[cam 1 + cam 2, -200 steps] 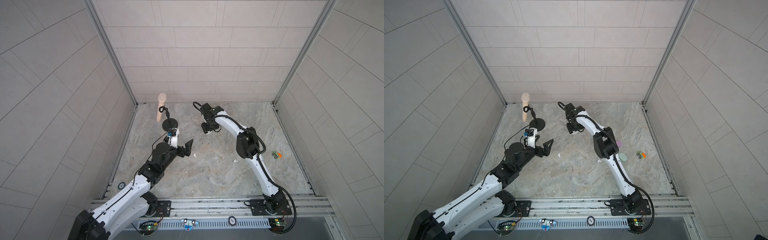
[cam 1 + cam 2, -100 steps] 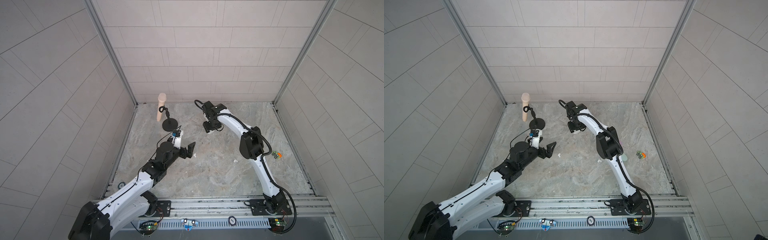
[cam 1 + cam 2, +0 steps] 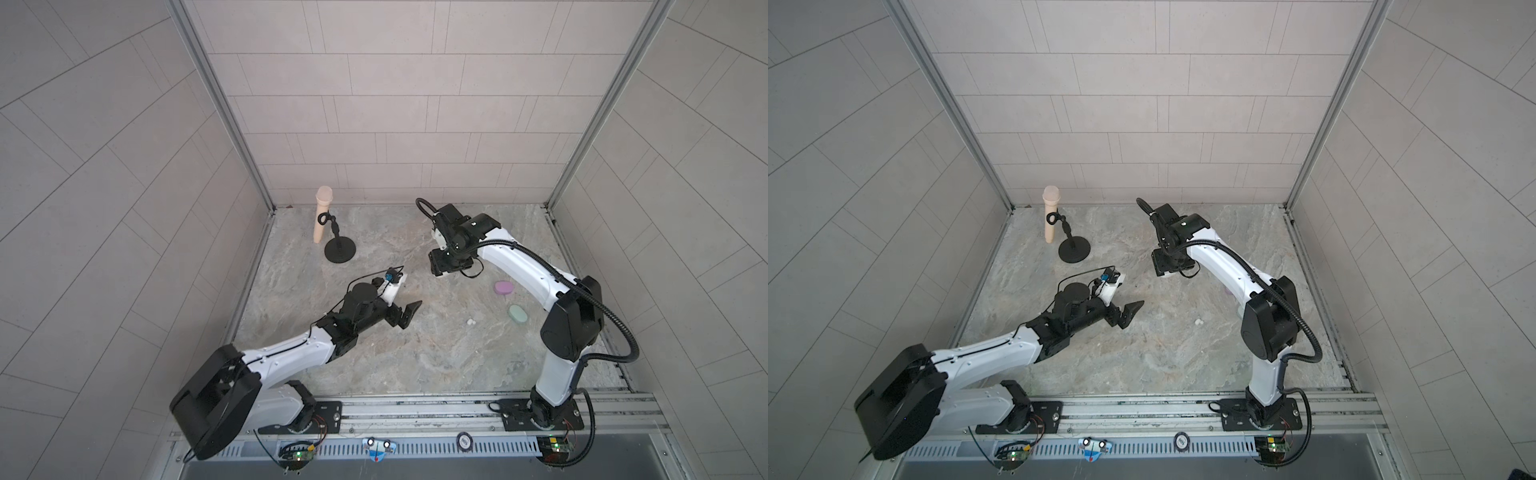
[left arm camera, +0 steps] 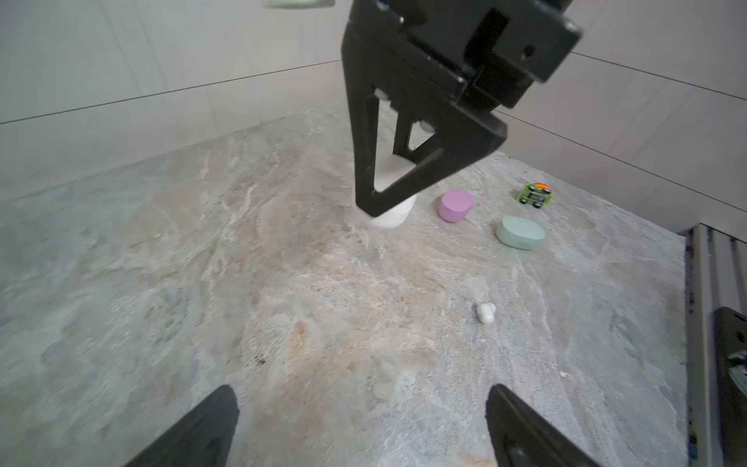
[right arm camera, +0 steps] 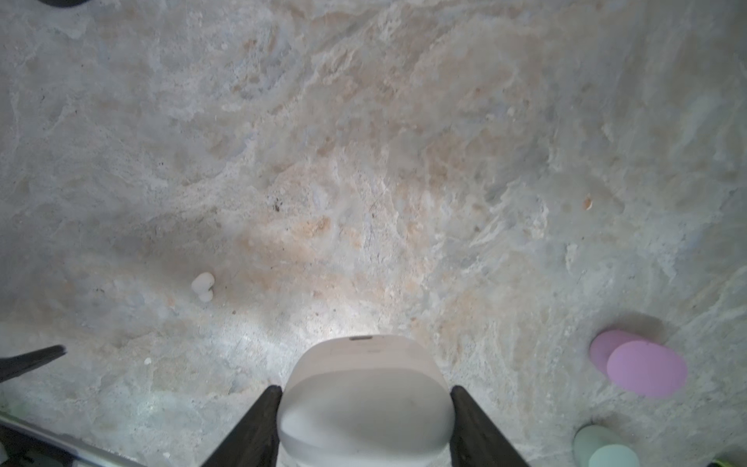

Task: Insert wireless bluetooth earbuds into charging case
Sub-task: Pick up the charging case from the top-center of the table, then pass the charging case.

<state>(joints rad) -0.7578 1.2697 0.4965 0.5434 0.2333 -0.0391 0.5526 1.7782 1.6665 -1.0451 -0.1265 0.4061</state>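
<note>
Clamping a smooth white pebble-shaped plastic charging case [image 5: 364,420] between the black fingers [image 5: 258,428] of the right gripper [image 5: 366,390]. Holding the black fingers [image 4: 206,428] of the left gripper [image 4: 359,392] spread wide and empty above a mottled, rough-looking stone tabletop [image 4: 283,303]. Facing a tiny, rounded white plastic earbud [image 4: 486,312] lying loose ahead of those spread fingers, well apart from the clamping pair. Probably risking a sideways squirt of the slick-looking bud when pinched, or a twist of the rounded case.
</note>
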